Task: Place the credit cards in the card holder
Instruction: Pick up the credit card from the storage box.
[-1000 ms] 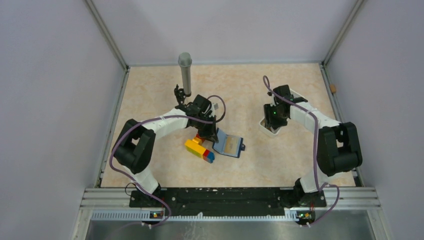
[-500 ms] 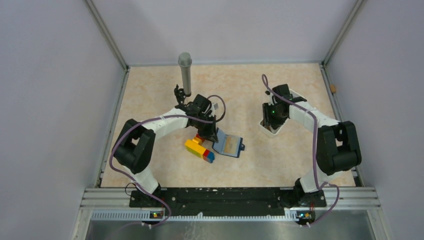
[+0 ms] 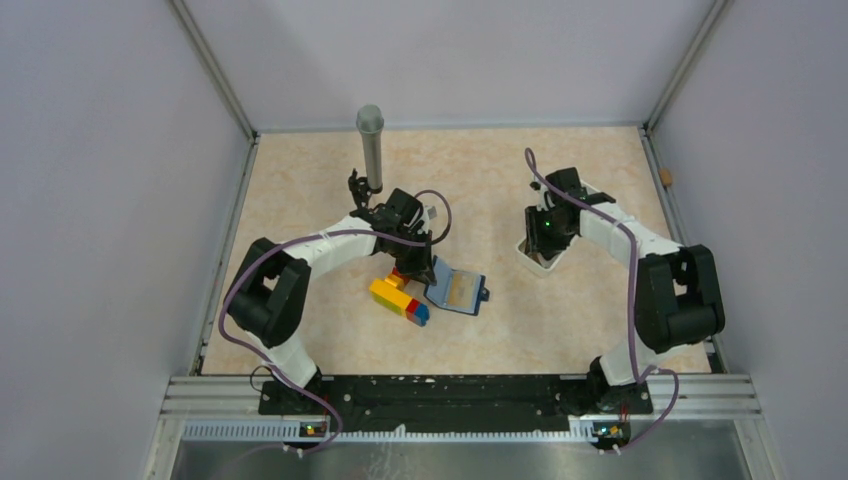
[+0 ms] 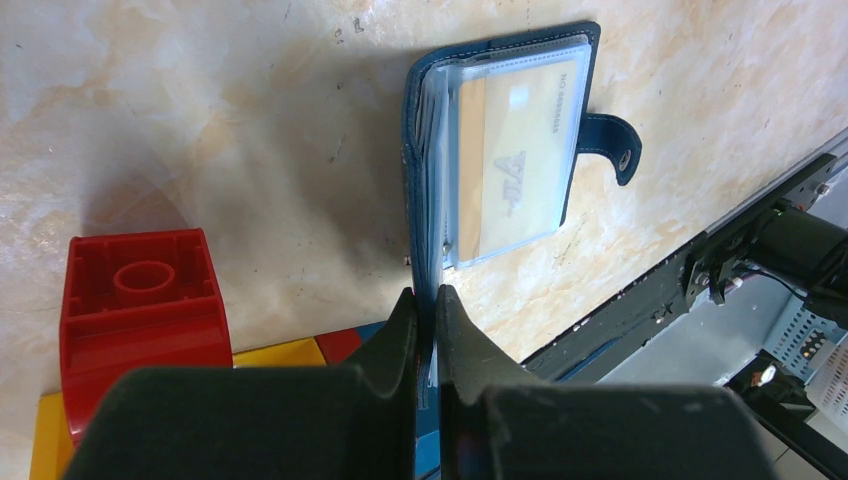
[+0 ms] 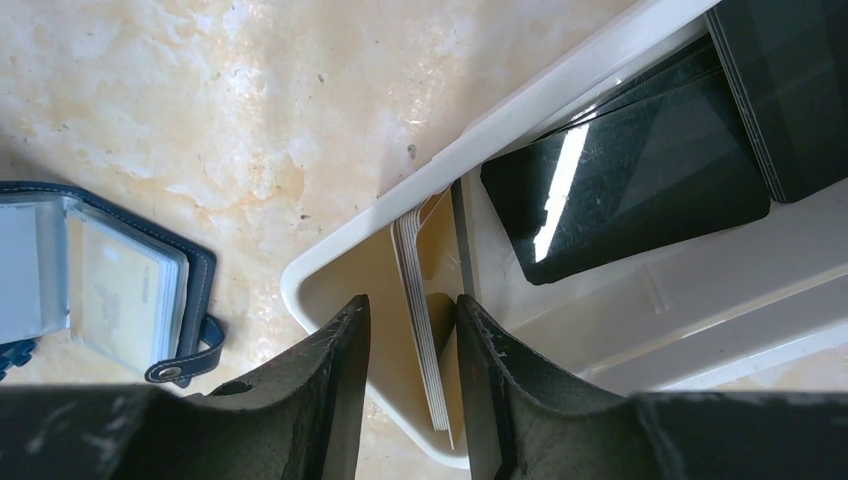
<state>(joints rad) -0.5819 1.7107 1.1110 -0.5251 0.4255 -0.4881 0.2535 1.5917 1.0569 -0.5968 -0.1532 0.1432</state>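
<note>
- Near the middle of the table (image 3: pixel 480 180), the card holder (image 3: pixel 458 291) lies open with its clear inner sleeves facing up.
- One yellow-gold card (image 4: pixel 510 160) shows through the top sleeve, and the navy snap tab (image 4: pixel 612 148) sticks out on the holder's right side.
- At the holder's left edge, the left gripper (image 4: pixel 425 300) is clenched on one raised navy leaf, its fingers pressed tight against it with no gap showing.
- Just left of that grip sits a cluster of toy bricks (image 3: pixel 398 293). A red brick (image 4: pixel 140 300) stands on a yellow one (image 4: pixel 290 352), a little way clear of the holder's left side.
- Well to the right of the holder, a white tray (image 5: pixel 560 100) lies at an angle on the table, with the right gripper (image 5: pixel 410 305) lowered into its near-left end.
- Inside that end of the tray, the credit cards (image 5: pixel 420 330) stand on edge as a thin pale stack leaning against the tray wall.
- The right fingers (image 5: pixel 340 380) straddle this stack, one on each side. A sliver of space shows between each pad and the cards, so the jaws stand apart and are not clamped on the cards.
- Farther along the tray lie glossy black flat blocks (image 5: pixel 620 180), apart from the card stack.
- Toward the far left of the table, a grey cylindrical post (image 3: pixel 370 148) stands upright just beyond the left arm's wrist.
</note>
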